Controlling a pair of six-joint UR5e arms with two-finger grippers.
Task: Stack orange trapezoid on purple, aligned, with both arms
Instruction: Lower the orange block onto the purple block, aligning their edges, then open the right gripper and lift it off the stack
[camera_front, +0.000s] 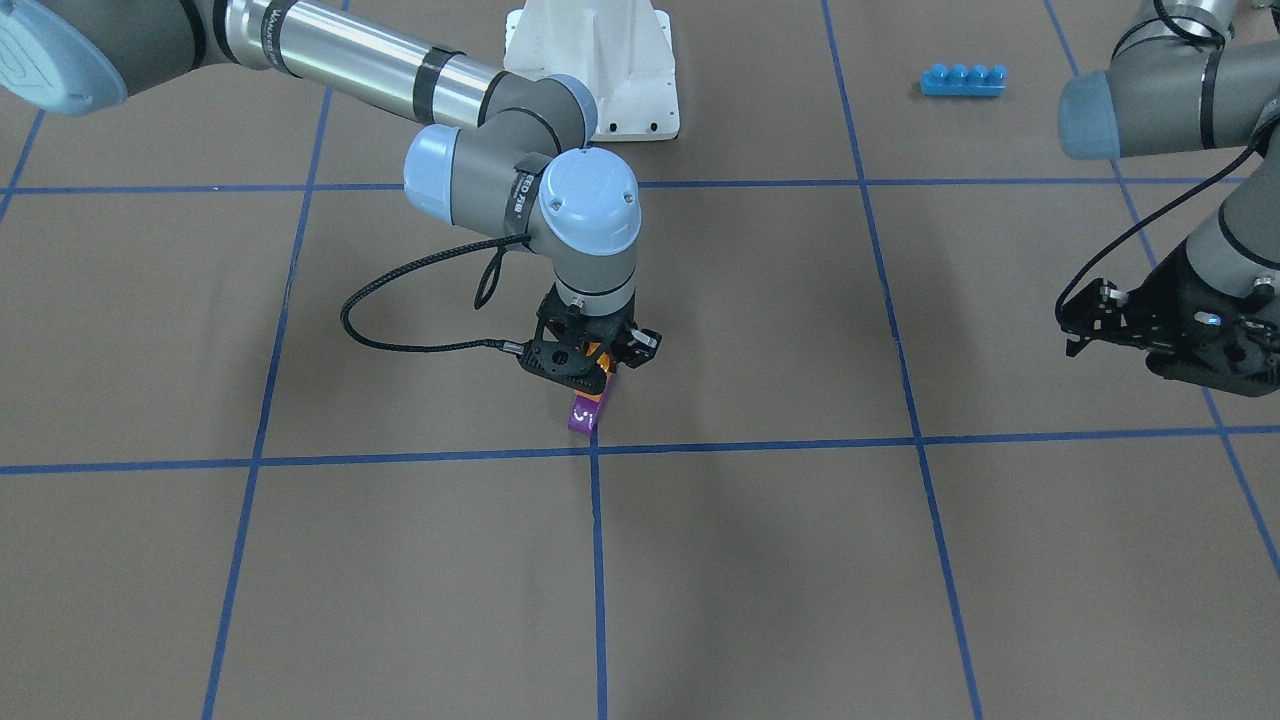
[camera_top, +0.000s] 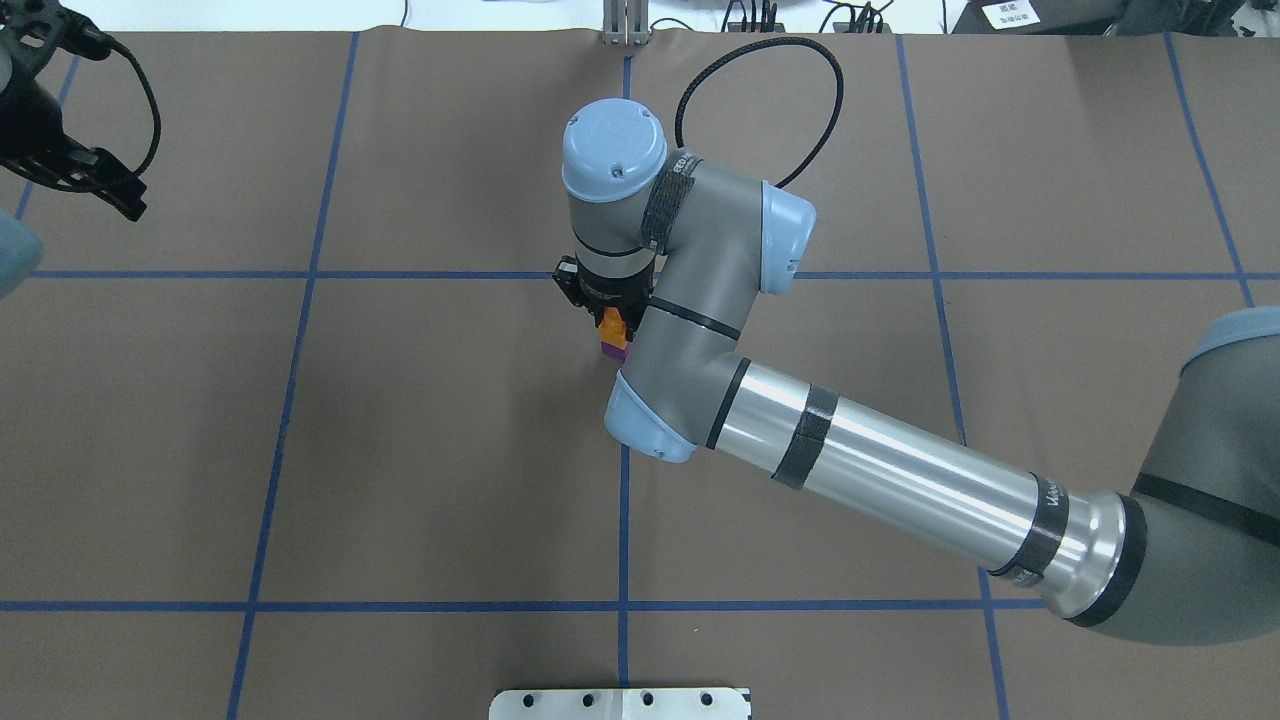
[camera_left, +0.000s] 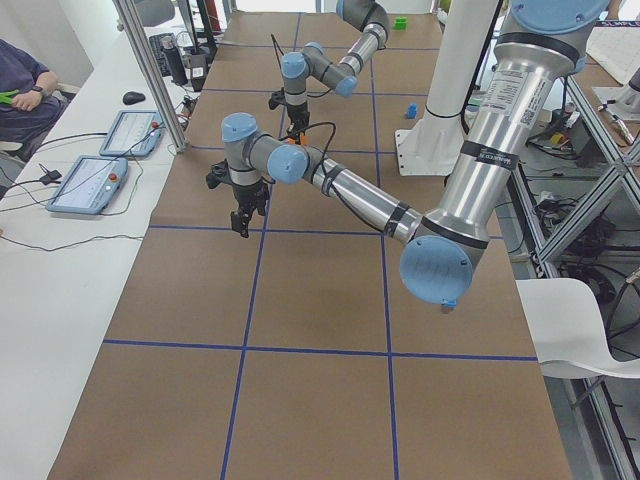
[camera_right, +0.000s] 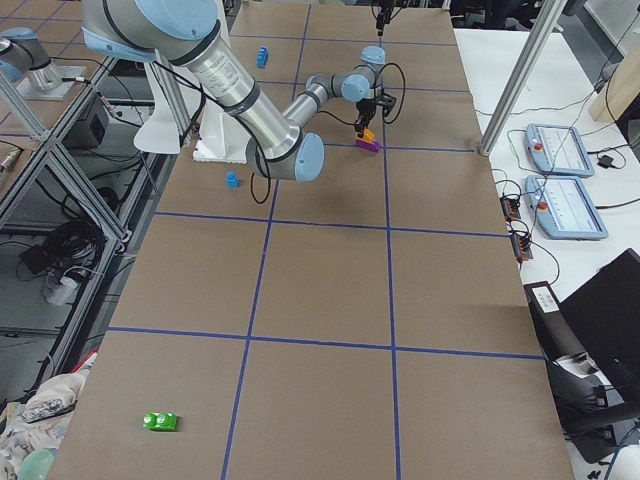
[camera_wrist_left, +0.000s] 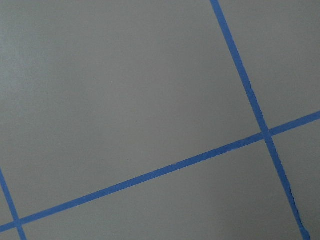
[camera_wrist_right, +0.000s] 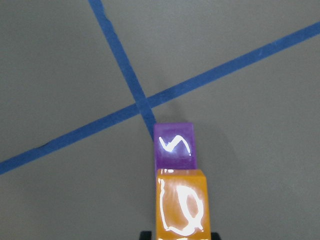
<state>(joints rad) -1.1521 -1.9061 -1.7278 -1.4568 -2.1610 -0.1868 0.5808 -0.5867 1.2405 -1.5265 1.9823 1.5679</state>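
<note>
Lets go of the orange brick (camera_front: 598, 354) with the right gripper (camera_front: 592, 368), fingers opening from its sides and pointing straight down. Has it over the purple brick (camera_front: 583, 413), sitting on the table (camera_front: 760, 560) just beside a crossing of blue tape (camera_front: 596, 447). Shows, in the right wrist view, the purple brick peeking out just beyond the orange brick's far edge, left sides nearly in line, the orange one reaching a little further to the right. Cannot tell from any view whether touching already or just apart. Looks like opening the fingers wider from here. Holds the left gripper (camera_front: 1085, 322) raised and well apart, off toward the table's side, fingers seemingly spread and gripping nothing; sees only bare table and tape lines through its wrist camera. Leaves the right arm by far the nearer, so the placing seems to fall to it alone.
</note>
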